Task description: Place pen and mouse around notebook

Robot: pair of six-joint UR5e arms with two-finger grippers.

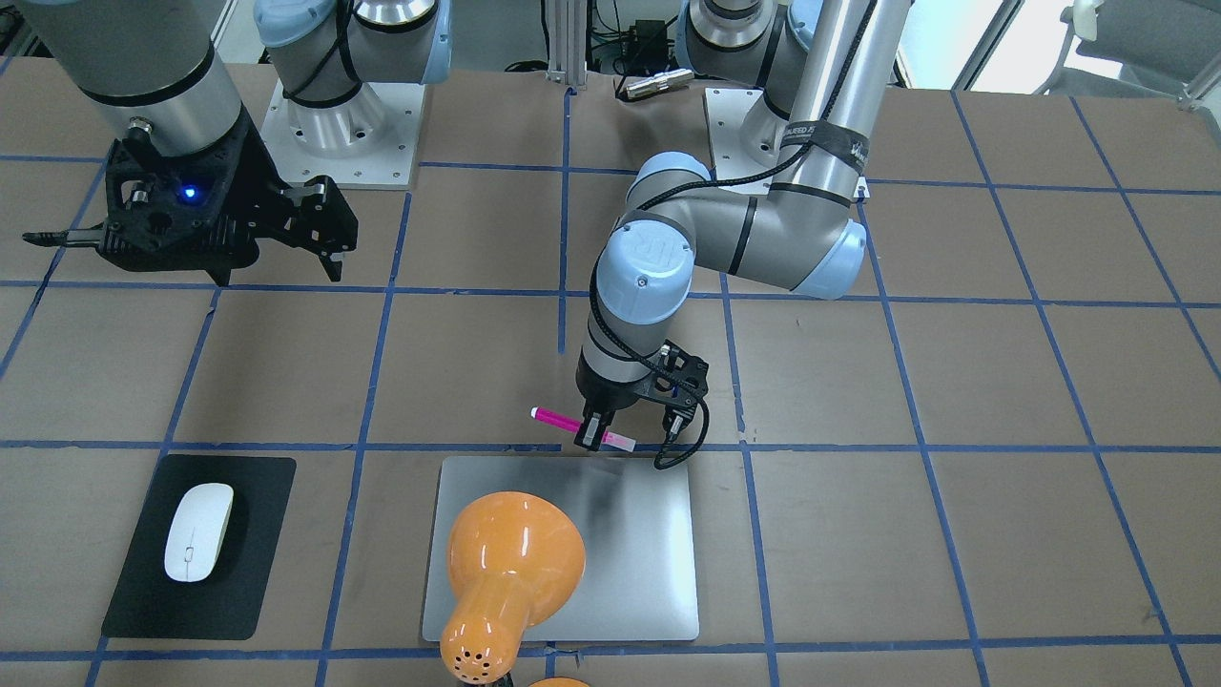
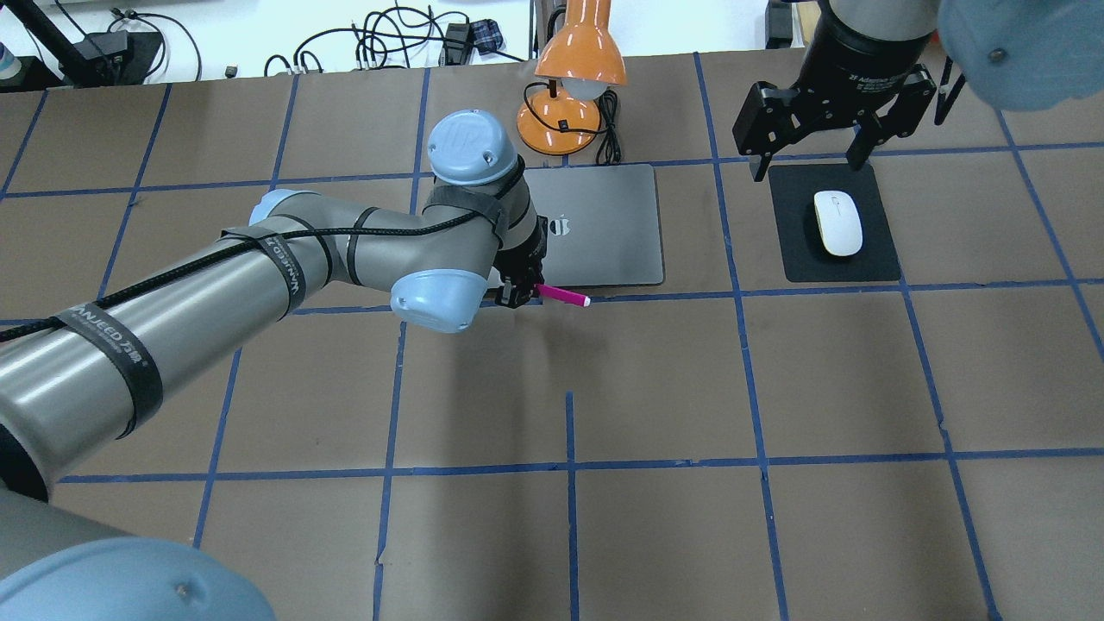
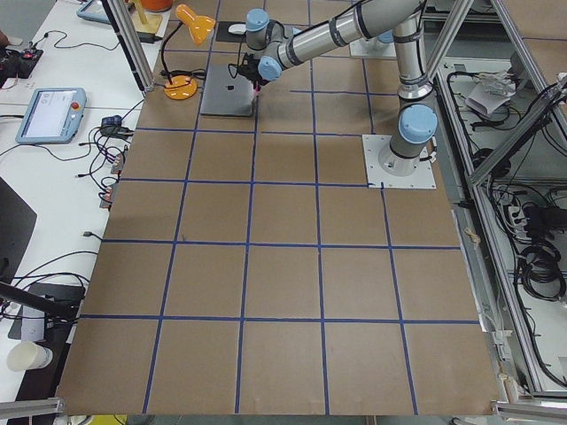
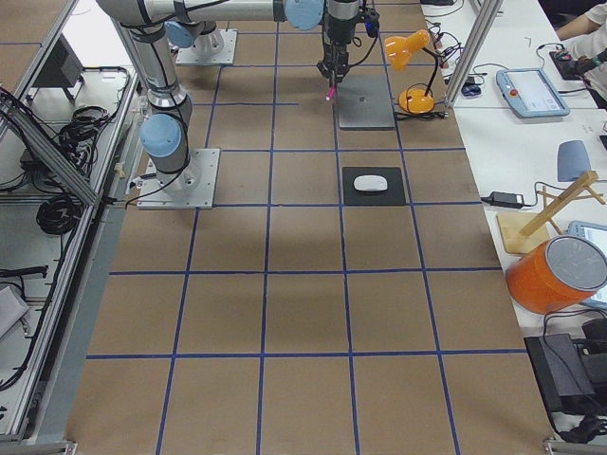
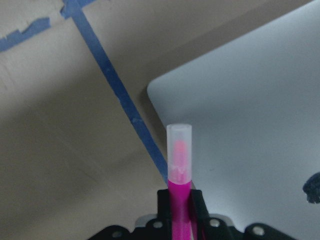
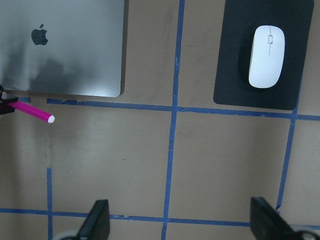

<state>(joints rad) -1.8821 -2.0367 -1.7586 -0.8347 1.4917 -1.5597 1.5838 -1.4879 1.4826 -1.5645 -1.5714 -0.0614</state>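
The magenta pen (image 1: 558,418) (image 2: 565,296) lies level in my left gripper (image 1: 593,439) (image 2: 517,297), which is shut on it. It hangs just over the robot-side edge of the silver notebook (image 1: 620,553) (image 2: 604,233), near a corner. In the left wrist view the pen's pale end (image 5: 179,145) points past the notebook's rounded corner (image 5: 160,92). The white mouse (image 1: 198,530) (image 2: 837,223) (image 6: 267,56) rests on a black mat (image 2: 793,259) beside the notebook. My right gripper (image 2: 808,164) (image 6: 182,225) hovers high over bare table on my side of the mat, open and holding nothing.
An orange desk lamp (image 1: 510,563) (image 2: 569,86) stands at the notebook's far edge, its shade leaning over the notebook, its cable (image 2: 612,129) trailing beside it. Blue tape lines (image 2: 569,466) grid the brown table. Cables lie beyond the table's far edge.
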